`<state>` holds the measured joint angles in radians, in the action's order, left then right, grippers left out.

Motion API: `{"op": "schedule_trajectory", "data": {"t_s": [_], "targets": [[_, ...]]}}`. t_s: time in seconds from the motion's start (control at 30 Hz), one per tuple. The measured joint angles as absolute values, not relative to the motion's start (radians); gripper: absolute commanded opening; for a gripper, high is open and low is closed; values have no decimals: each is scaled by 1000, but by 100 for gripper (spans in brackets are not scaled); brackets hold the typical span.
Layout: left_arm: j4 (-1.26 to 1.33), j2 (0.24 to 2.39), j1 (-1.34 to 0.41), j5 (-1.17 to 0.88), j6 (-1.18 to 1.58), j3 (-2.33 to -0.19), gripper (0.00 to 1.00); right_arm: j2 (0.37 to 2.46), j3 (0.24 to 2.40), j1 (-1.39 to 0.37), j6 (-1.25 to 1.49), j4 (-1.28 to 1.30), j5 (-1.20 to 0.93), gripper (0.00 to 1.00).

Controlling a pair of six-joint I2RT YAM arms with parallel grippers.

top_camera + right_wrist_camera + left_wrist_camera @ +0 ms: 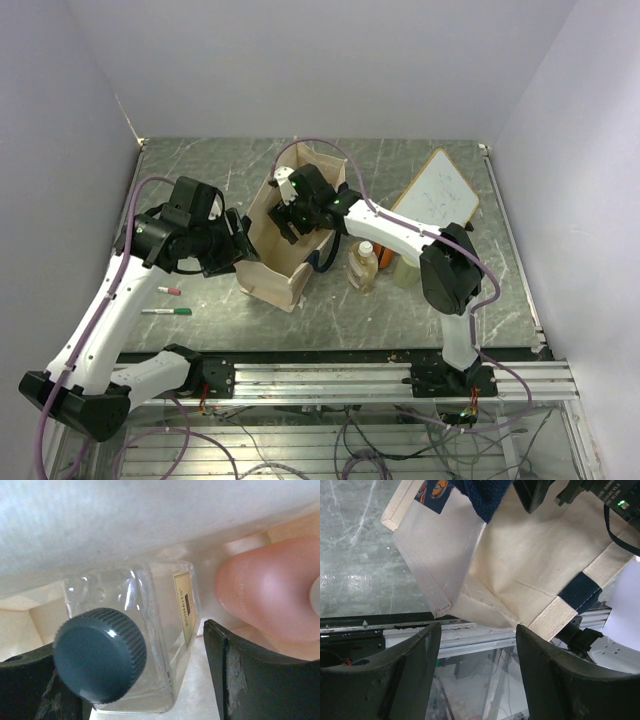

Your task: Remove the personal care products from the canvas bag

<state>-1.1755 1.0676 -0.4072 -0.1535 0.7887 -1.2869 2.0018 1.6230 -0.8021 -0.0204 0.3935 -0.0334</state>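
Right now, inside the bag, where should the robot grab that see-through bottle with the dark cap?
Probably on its flat side walls, just behind the dark cap. The clear bottle is squarish and points its cap at the right gripper, so come straight in from the cap end, one finger per flat side. Mind the pink bottle close beside it.

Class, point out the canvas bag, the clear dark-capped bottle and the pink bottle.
canvas bag [280, 262]: top external view, on its near outer wall.
clear dark-capped bottle [152, 625]: right wrist view, on its clear body.
pink bottle [265, 592]: right wrist view, on its rounded side.
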Motion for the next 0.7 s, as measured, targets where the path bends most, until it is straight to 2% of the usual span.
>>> {"op": "schedule_trajectory", "data": {"t_s": [0.17,0.3,0.57,0.7], "targets": [[-1201,1106,-407,-147,849,-1312,71,2010,1669,-794,-20,413,-15,64],[-1228,1113,-407,-134,889,-1321,70,2011,1681,-781,-11,409,-30,61],[-1246,1066,-407,-135,917,-1321,71,2127,1810,-774,1,447,-10,69],[-1246,1026,-407,-145,904,-1320,71,2141,1833,-776,-1,482,-8,63]]}}
